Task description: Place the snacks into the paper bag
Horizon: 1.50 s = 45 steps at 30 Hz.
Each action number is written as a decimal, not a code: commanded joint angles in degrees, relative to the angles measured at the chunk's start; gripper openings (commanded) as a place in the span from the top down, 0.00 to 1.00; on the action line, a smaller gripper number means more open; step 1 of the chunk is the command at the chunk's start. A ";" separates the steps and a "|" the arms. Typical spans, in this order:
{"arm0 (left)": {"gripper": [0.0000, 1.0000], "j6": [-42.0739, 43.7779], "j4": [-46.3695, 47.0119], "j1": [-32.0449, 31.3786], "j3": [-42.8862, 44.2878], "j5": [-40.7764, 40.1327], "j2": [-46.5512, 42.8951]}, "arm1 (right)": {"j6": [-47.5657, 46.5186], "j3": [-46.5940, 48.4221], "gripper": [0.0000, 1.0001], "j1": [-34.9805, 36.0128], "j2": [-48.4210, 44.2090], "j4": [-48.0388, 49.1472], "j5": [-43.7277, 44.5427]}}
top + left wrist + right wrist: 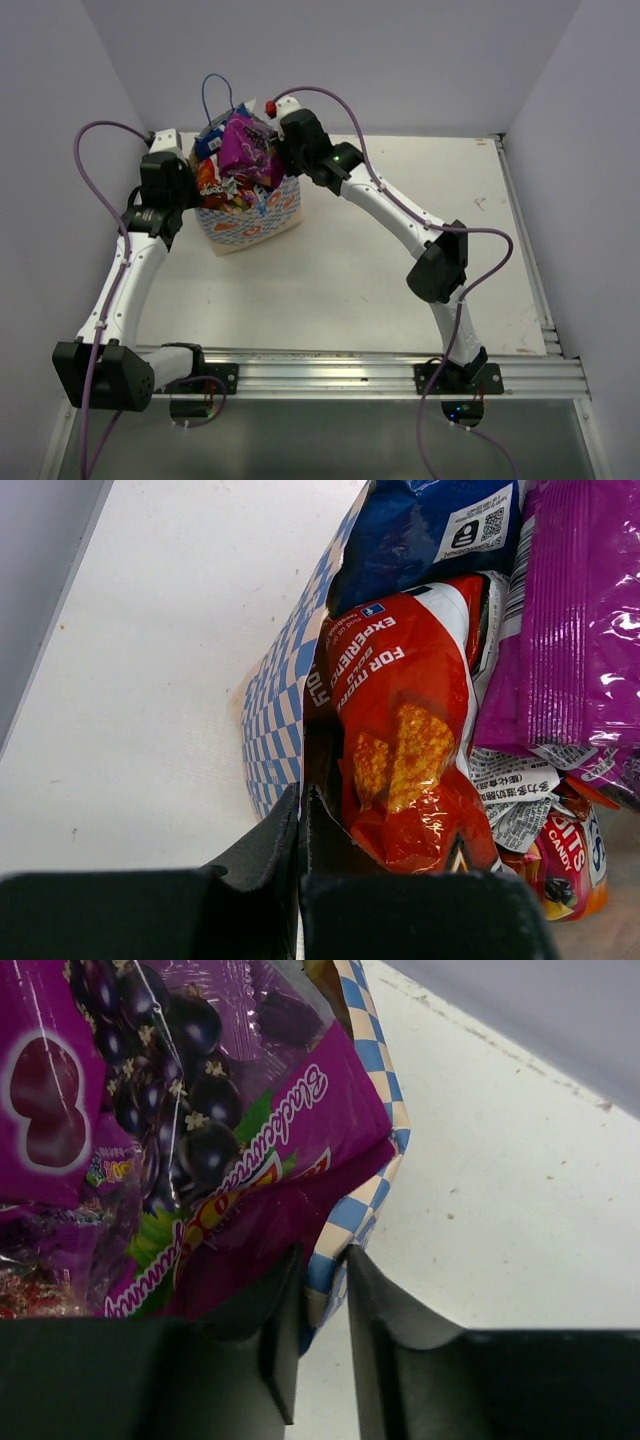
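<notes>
The paper bag (pixel 255 225) stands at the back left of the table, stuffed above its rim with snacks. A purple grape packet (pixel 250 150) lies on top, with a red chips packet (pixel 410 730), a dark blue packet (pixel 420 530) and a yellow-red candy packet (pixel 570 865) beside it. My left gripper (pixel 300 795) is shut on the bag's checkered left rim (pixel 285 700). My right gripper (pixel 325 1260) pinches the checkered right rim (pixel 375 1080), one finger inside against the purple packet (pixel 200 1140), the other outside.
A thin blue cord handle (pixel 215 90) loops up behind the bag. Grey walls close in the back and both sides. The white table (pixel 400 290) stretches right of the bag, and a metal rail (pixel 350 375) runs along the near edge.
</notes>
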 commanded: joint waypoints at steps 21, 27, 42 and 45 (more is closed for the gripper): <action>1.00 -1.57 2.38 -3.89 4.24 -4.85 -5.93 | -3.42 0.44 1.00 3.65 -12.78 -9.29 5.10; 1.00 -3.15 1.24 -4.77 3.10 -2.83 -8.57 | -2.98 -2.29 1.00 5.50 -16.38 -13.33 7.48; 1.00 -11.06 -2.10 -23.90 3.18 -6.85 -12.62 | 5.80 -20.39 1.00 8.75 -34.14 -17.19 16.00; 1.00 -12.46 -3.33 -28.57 4.24 -10.02 -12.00 | 7.30 -21.01 1.00 9.37 -36.60 -19.39 17.49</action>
